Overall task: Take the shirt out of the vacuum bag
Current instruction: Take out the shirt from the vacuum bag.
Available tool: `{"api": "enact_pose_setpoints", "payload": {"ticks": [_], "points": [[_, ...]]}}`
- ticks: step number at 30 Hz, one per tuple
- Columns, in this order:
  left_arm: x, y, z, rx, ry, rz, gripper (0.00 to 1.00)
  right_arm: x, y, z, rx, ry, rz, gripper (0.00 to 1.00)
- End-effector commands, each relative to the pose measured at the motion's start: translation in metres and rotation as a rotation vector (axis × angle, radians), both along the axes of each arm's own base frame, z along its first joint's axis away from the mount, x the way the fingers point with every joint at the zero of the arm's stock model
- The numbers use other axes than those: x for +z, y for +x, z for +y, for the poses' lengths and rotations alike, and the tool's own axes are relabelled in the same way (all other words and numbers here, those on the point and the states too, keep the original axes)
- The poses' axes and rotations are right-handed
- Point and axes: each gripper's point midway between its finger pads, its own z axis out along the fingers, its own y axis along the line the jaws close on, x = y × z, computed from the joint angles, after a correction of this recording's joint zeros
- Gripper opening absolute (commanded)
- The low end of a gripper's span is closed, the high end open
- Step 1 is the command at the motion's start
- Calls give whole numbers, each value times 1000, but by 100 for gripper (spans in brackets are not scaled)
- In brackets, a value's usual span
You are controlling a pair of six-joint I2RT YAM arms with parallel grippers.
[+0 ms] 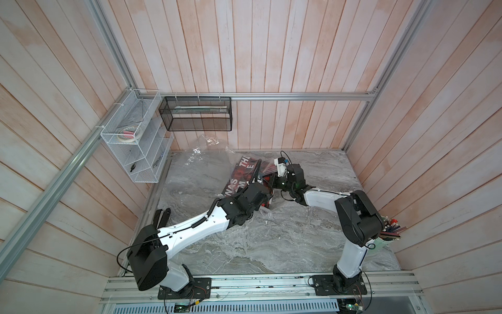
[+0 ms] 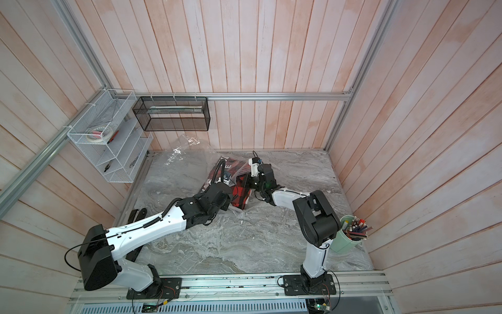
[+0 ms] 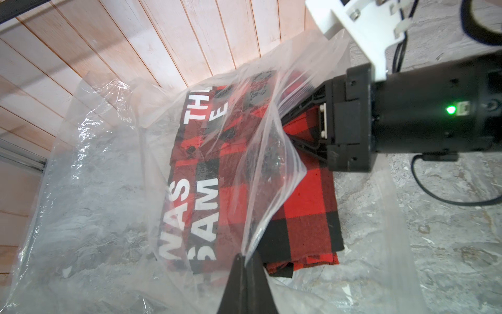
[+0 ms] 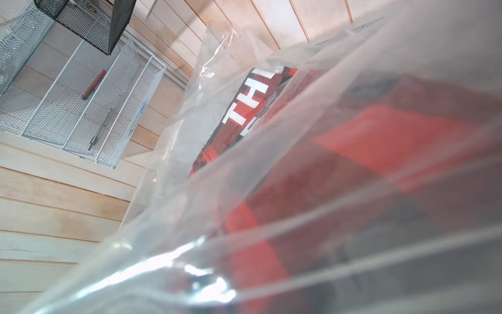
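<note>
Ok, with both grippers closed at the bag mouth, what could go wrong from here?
1. The right gripper is shut with its tips hidden under a flap of the vacuum bag; it may have caught film along with the shirt, dragging the bag.
2. The left gripper pinches only a thin fold of film, which could slip out once pulling starts.
</note>
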Motion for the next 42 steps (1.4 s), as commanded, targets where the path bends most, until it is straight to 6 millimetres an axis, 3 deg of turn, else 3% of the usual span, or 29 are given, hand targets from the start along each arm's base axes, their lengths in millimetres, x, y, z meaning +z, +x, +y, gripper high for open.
{"api": "enact_pose_setpoints", "payload": {"ticks": [1, 11, 20, 22, 32, 42], "points": [[6, 2, 8, 38, -34, -12, 0, 17, -14, -1, 22, 29, -28, 0], [3, 5, 13, 56, -35, -9, 0, 31, -47, -28, -10, 5, -63, 0], [1, 7, 26, 79, -45, -1, 0, 45, -70, -76, -136, -29, -97, 0], [0, 7, 27, 80, -46, 2, 0, 57, -74, -90, -180, -29, -119, 0], [-4, 10, 34, 89, -37, 11, 0, 156, -83, -154, -352, -35, -302, 0], [-14, 7, 40, 95, -28, 35, 0, 228, -57, -213, -500, 34, -411, 0]]}}
